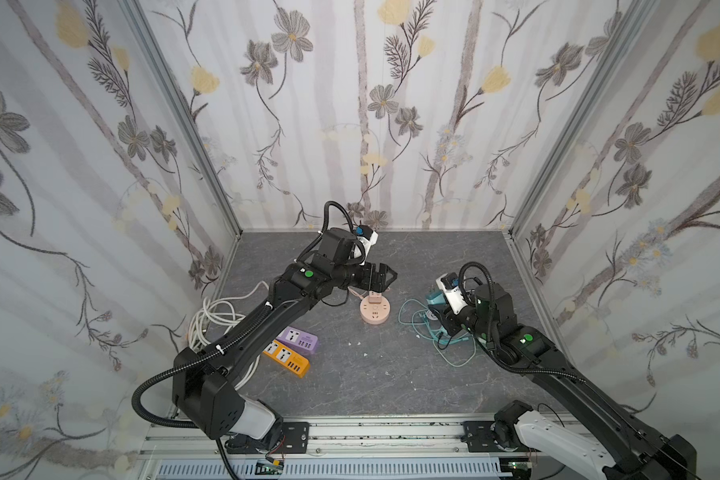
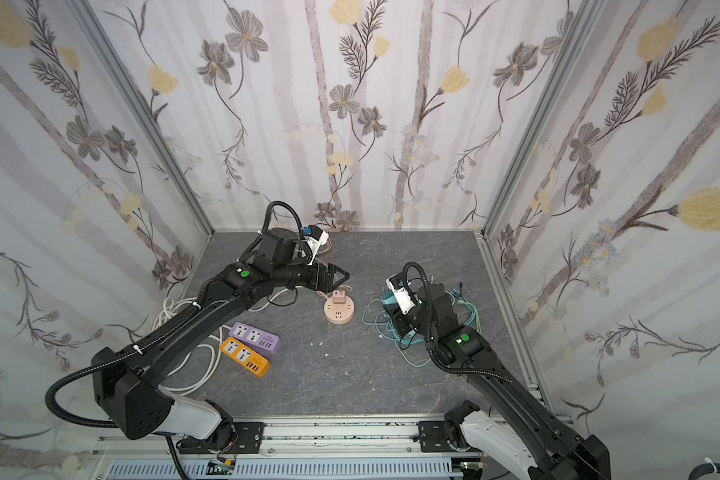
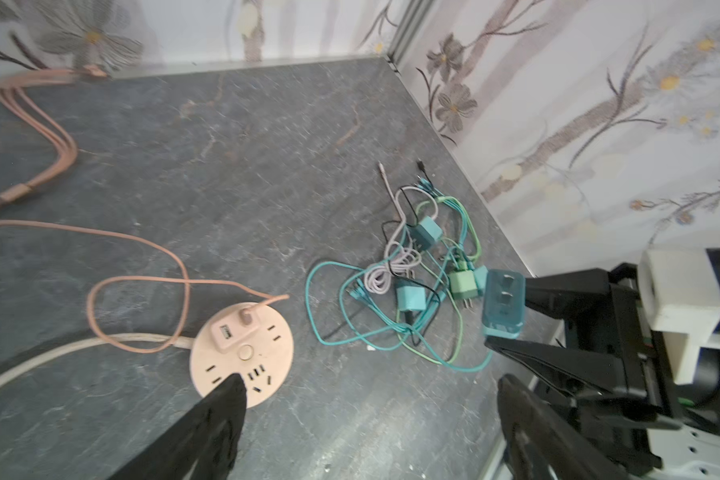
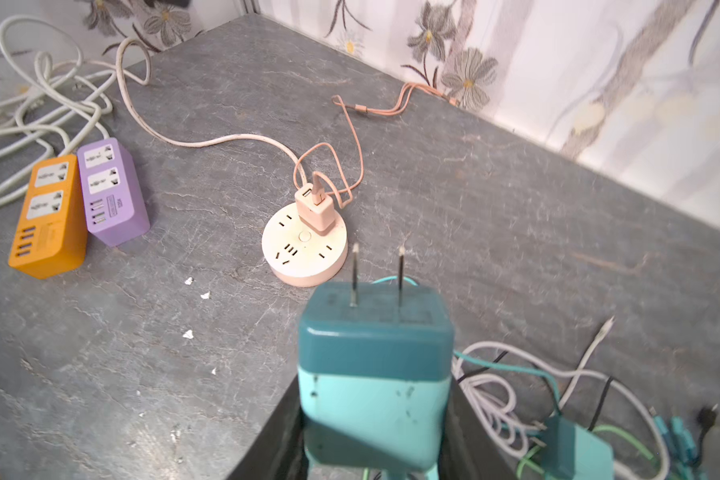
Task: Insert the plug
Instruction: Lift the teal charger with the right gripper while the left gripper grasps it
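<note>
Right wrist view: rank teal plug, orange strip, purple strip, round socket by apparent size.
1. teal plug (nearest the camera, so unsure)
2. orange strip, purple strip: about alike
3. round socket

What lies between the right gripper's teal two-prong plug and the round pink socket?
A loose teal cable loop, then bare grey tabletop, in the left wrist view.

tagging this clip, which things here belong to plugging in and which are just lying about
In the job: teal plug, held in the right pincer; round pink socket.
Lying about: orange power strip; purple power strip; white cables; tangle of spare chargers; pink charger, already plugged in.
</note>
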{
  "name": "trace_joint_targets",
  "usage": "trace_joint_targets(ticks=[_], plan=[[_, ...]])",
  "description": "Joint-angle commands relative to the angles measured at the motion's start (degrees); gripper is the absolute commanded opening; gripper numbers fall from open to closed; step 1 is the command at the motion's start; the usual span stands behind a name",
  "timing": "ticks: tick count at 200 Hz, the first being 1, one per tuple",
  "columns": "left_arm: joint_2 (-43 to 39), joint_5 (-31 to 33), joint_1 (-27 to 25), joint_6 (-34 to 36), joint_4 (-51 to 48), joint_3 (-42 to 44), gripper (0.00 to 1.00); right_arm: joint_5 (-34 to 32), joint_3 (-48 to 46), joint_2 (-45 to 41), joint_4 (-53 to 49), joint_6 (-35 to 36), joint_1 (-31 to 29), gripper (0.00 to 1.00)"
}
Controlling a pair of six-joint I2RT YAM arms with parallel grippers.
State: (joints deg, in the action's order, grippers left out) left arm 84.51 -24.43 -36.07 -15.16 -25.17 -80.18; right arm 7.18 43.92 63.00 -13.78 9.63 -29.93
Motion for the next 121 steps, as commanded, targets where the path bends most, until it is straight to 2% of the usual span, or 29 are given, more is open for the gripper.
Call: trace_joint_targets(ticks=[1,49,80,95,121], plan=[[1.32,-8.54,-1.85,-2.11,-1.25,-1.67,0.92,5.83,2.09,1.39,3.03,13.31,-0.59,0.32],[5.69,-13.55,-4.27,-5.79,-0.89,-4.89,0.79,5.3,1.14,1.33,10.07,18.78,-4.18,0.33],[6.43,-15.99,-4.44,-7.36,1.73,-4.38,0.71,5.56,1.85,1.77,10.23,20.8,-5.55,0.34],[6.56,-17.57,-4.44,-7.78,2.99,-4.28,0.65,5.39,1.96,1.95,10.83,20.74,-5.83,0.34],[7.36,-18.76,-4.46,-7.45,2.45,-4.61,0.64,5.63,2.04,2.43,12.02,19.6,-5.93,0.35]])
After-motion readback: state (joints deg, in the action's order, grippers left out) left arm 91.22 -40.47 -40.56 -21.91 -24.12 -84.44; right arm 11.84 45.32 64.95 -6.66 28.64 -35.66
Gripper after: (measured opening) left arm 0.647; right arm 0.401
